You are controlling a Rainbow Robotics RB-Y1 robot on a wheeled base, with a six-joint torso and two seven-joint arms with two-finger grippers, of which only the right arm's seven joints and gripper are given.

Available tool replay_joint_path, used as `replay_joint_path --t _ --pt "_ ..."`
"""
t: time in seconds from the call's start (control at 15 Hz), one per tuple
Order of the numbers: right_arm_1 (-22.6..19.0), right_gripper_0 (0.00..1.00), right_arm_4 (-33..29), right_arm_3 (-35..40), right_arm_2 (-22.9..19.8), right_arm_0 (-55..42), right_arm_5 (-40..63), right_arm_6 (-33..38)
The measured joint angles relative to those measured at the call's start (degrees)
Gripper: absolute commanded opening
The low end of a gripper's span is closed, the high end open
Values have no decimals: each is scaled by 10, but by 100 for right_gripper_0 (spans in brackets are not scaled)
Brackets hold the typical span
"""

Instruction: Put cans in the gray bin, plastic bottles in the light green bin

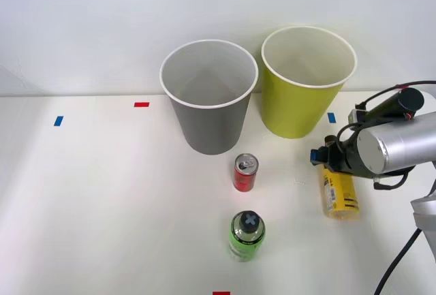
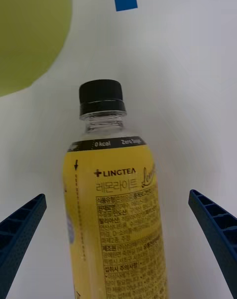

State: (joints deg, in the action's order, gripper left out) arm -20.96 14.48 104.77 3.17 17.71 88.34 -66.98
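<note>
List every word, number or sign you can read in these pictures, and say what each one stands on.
"LINGTEA", after a plus sign: yellow label of the plastic bottle.
"0 kcal" and "Zero Sugar": dark band at the label's top.
Korean brand line under "LINGTEA" and the script word beside it: partly legible, not sure.
Small Korean print lower on the label: too small to read.
Red can, green bottle, both bins: no readable text.

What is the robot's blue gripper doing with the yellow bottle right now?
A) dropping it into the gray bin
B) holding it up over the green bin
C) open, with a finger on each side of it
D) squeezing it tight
C: in the wrist view the right gripper is open, its blue fingers apart from the yellow-label plastic bottle, which lies on the white table near the light green bin.
</note>
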Motion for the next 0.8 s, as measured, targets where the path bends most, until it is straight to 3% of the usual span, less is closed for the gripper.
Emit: replay_joint_path --t 0.8 --pt "27 100 -42 -68 0 31 -2 0"
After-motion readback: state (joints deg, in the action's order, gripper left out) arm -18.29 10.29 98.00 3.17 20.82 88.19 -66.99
